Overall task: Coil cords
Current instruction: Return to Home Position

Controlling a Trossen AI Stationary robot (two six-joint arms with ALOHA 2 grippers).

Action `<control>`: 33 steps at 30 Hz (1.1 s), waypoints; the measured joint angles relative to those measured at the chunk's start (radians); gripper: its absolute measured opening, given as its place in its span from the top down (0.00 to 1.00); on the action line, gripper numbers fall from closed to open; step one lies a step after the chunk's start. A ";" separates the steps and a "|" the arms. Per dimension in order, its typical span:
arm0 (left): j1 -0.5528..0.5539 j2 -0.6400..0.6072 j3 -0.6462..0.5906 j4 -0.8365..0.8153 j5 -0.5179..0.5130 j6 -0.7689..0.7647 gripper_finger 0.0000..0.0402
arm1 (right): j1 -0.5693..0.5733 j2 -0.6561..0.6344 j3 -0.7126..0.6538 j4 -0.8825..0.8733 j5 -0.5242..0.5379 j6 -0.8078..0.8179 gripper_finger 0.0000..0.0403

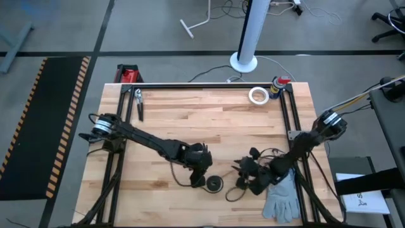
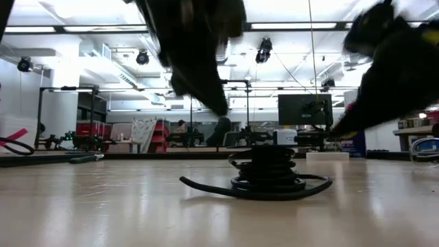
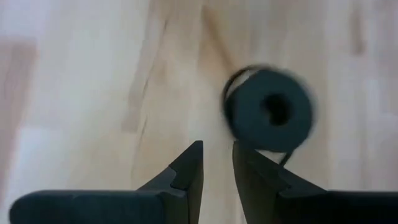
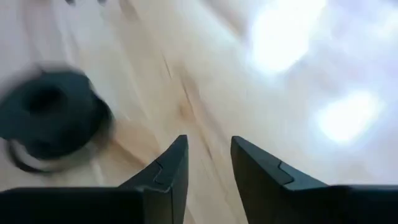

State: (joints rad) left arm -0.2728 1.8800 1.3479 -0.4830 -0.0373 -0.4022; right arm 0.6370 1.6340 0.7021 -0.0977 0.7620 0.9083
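Observation:
The black cord is wound into a small tight round coil [image 1: 215, 183] that lies flat on the wooden table [image 1: 209, 120], near its front edge. A loose strand [image 2: 206, 186] curves away from the coil along the tabletop. My left gripper [image 1: 200, 163] hovers just left of and beyond the coil [image 3: 270, 112]. Its fingers are a little apart and hold nothing. My right gripper [image 1: 252, 176] hovers to the right of the coil [image 4: 53, 118], open and holding nothing. Both are raised above the table in the low view.
A grey glove [image 1: 281, 199] lies at the front right beside the right arm. The black loops [image 1: 235, 193] between the coil and the glove are the right arm's own cable. A white tape roll [image 1: 257, 95] and pliers [image 1: 138, 104] lie near the far edge. The table's middle is bare wood.

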 joint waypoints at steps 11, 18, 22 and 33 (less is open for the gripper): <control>-0.138 -0.213 -0.002 0.422 -0.128 0.313 0.81 | 0.087 -0.317 0.000 0.113 -0.010 -0.419 0.82; -0.169 -0.375 -0.118 0.692 0.156 0.404 0.81 | 0.023 -0.485 -0.009 0.401 -0.653 -0.878 0.91; -0.170 -0.469 -0.245 0.829 0.257 0.405 0.81 | -0.012 -0.559 -0.009 0.405 -0.992 -1.003 0.94; -0.167 -0.749 -0.528 0.871 -0.005 0.361 0.79 | -0.018 -0.715 -0.009 0.365 -1.023 -1.106 0.93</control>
State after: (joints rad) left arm -0.4393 1.1308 0.8197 0.3878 -0.0427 -0.0411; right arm 0.6189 0.9189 0.6930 0.2674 -0.2610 -0.1979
